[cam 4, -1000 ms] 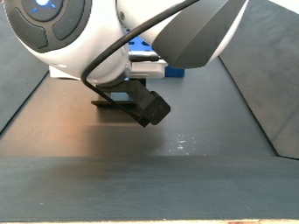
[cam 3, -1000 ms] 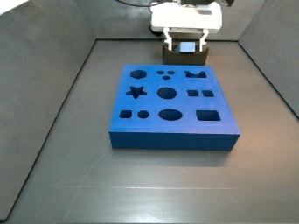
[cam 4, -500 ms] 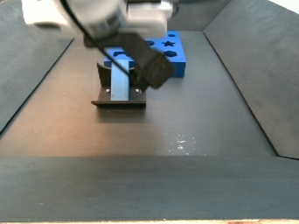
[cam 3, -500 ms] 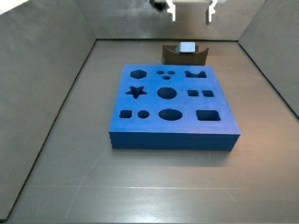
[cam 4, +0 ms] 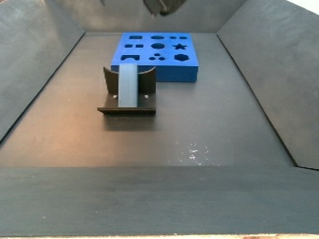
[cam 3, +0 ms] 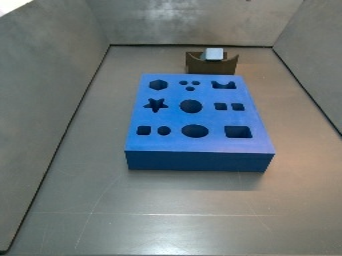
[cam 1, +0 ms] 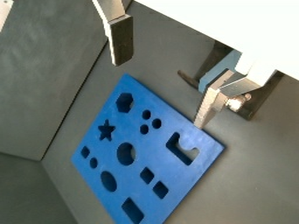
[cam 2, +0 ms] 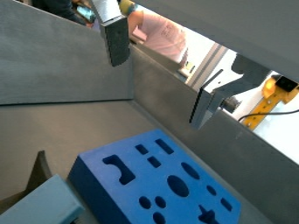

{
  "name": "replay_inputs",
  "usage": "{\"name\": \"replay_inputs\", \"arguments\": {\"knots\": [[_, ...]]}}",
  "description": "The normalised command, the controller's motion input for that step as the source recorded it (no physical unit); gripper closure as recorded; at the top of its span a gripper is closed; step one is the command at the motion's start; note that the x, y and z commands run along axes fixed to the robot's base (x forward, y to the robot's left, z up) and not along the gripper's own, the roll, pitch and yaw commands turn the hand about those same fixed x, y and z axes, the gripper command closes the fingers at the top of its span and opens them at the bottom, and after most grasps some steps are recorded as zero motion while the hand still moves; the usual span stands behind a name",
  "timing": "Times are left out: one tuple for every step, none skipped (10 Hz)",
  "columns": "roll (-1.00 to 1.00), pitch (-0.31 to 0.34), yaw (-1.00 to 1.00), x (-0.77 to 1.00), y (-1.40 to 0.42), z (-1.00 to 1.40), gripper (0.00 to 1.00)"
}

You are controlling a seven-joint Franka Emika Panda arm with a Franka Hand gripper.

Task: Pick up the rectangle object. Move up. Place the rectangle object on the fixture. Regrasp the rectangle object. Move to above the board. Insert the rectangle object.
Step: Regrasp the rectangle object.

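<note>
The rectangle object (cam 4: 127,86) is a pale grey-blue block that stands in the notch of the dark fixture (cam 4: 126,109), beside the blue board (cam 4: 159,56). In a side view the block (cam 3: 211,53) sits on the fixture (cam 3: 211,64) behind the board (cam 3: 195,117). My gripper (cam 1: 167,74) is open and empty, high above the floor. Its fingers (cam 1: 121,39) stand wide apart with nothing between them. In both wrist views the board (cam 1: 146,149) lies far below, and the block (cam 2: 41,206) shows at the frame's edge in the second. The gripper (cam 2: 160,74) is out of both side views.
Dark grey walls (cam 3: 80,90) close in the floor on all four sides. A dark tip of the arm (cam 4: 159,7) shows at the edge of a side view. A yellow device (cam 2: 277,92) sits beyond the wall.
The gripper has let go of the rectangle object, left it on the fixture and risen straight up out of both side views.
</note>
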Motion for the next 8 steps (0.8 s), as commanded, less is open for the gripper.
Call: {"name": "replay_inputs", "arguments": {"knots": [[1.00,0.038,0.03,-0.02,0.04,-0.06,0.00],[1.00,0.033,0.03,-0.03,0.07,-0.01,0.00],[1.00,0.031,0.03,-0.04,0.03,0.00,0.00],[1.00,0.027,0.03,-0.04,-0.01,0.02,0.00],[1.00,0.023,0.03,-0.04,-0.03,0.02,0.00],[1.00,0.016,0.03,-0.04,-0.04,0.01,0.00],[1.00,0.013,0.03,-0.05,-0.03,0.01,0.00],[1.00,0.006,0.03,-0.04,-0.03,0.01,0.00]]}}
